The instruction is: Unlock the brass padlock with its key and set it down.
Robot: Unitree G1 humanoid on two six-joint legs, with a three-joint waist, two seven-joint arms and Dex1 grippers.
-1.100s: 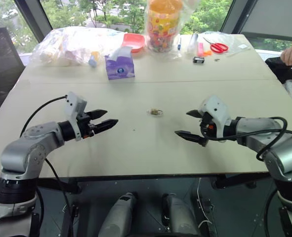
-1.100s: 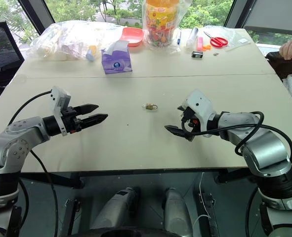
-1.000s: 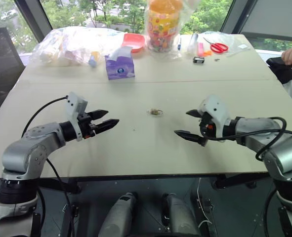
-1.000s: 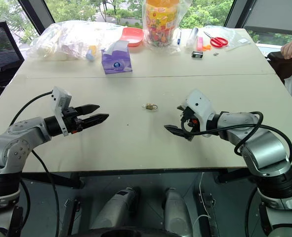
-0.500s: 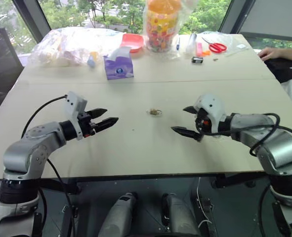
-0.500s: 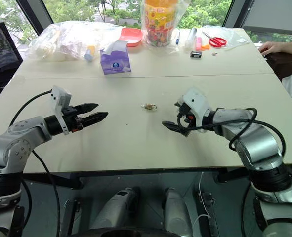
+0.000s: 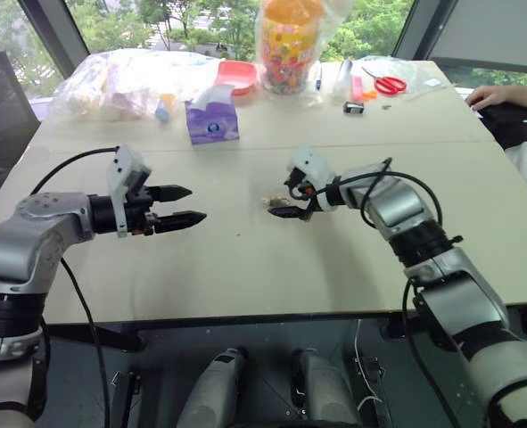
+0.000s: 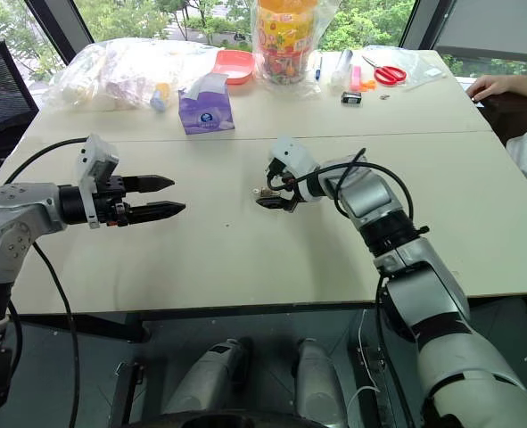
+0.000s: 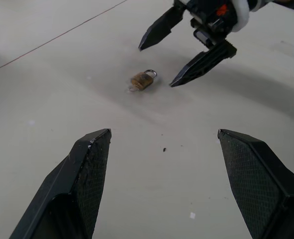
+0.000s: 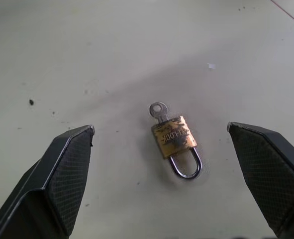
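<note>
The brass padlock (image 10: 174, 139) lies flat on the beige table (image 7: 245, 267) near its middle, shackle closed, with a small silvery key (image 10: 159, 110) sticking out of its base. My right gripper (image 7: 283, 198) hovers just over it, open, one finger on each side of the lock and touching nothing. The left wrist view looks across at the padlock (image 9: 143, 79) under the right gripper (image 9: 156, 66). My left gripper (image 7: 197, 202) is open and empty, a hand's length to the left of the lock and above the table, pointing toward it.
Along the far edge stand a purple tissue box (image 7: 213, 120), clear plastic bags (image 7: 125, 80), a red bowl (image 7: 241, 76), a bagged snack jar (image 7: 285, 40), red scissors (image 7: 388, 85) and a small black-and-silver item (image 7: 354, 108). A person's hand (image 7: 488, 94) rests at the far right.
My right gripper has swung forward and to the left, from the table's right half to over the padlock. The left gripper has rolled and lifted slightly.
</note>
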